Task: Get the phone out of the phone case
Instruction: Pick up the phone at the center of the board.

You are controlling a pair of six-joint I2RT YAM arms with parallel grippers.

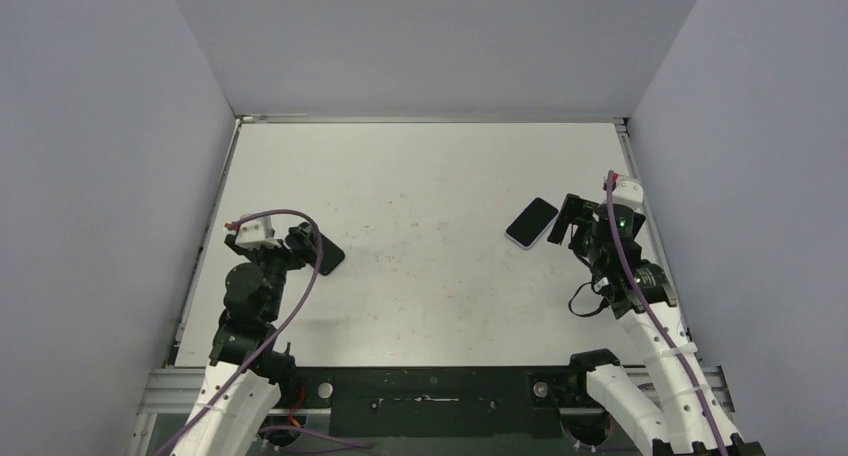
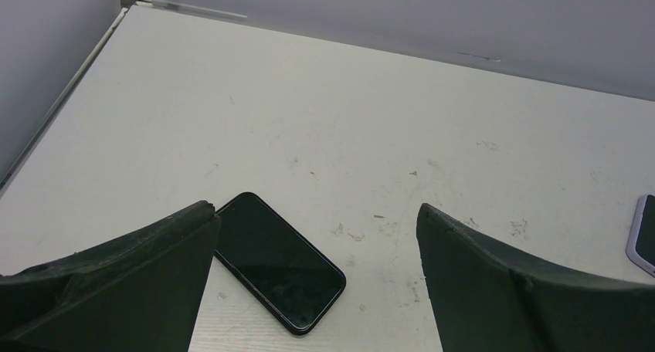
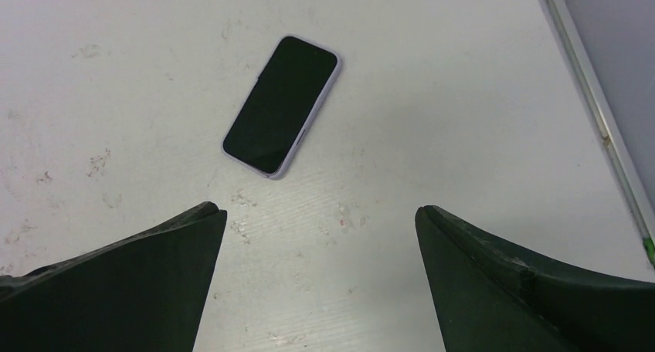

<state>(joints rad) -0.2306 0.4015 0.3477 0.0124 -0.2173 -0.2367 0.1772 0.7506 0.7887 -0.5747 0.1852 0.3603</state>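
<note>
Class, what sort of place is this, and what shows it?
Probably a robotics test cell: white table boxed by grey walls, left arm and right arm bolted at its near edge, a black phone and a lilac-edged phone on it.

no readable text, labels or numbers anywhere

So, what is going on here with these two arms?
Nothing is held right now. Both grippers stand open above the white table. The left gripper is by a black phone lying flat. The right gripper is near a phone in a lilac case, screen up and not yet taken out.
</note>
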